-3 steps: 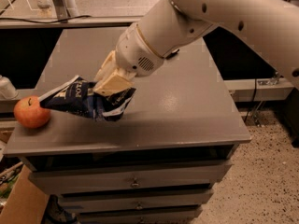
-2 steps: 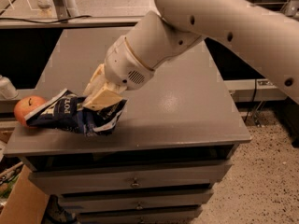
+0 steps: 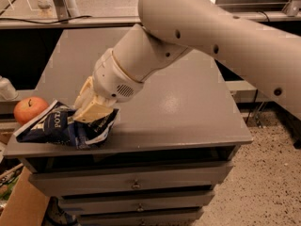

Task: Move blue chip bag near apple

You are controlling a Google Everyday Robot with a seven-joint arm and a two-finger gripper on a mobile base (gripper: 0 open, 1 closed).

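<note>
Lying on the near left corner of the counter (image 3: 188,112): the blue chip bag (image 3: 54,128), crumpled, long axis running left to right, white lettering face up. Its left end is touching or just beside the apple (image 3: 30,109), which sits upright at the left edge, stem up.

Claw (image 3: 87,111): low over the right end of the bag, cream fingers (image 3: 96,112) closed on the foil there. Arm (image 3: 211,27) comes in from the far right.

Handling, judged:
- Bag is light, soft and glossy, so likely slippery. The foil buckles under the pinch rather than holding shape.
- Contents fragile if chips are inside; a hard squeeze mid-body would crush them.
- Best hold is a crimped end or a gathered fold, as the present grip has it, not the puffed middle.
- Apple is round and free to roll; a nudge from the bag could send it off the left edge.

Containers:
- Bag: closed as far as I can see; how full it is cannot be told.
- Drawers (image 3: 136,182) under the counter: shut, contents hidden.
- Cardboard (image 3: 16,206) on the floor, near left; whether it is a box with anything in it cannot be told.
</note>
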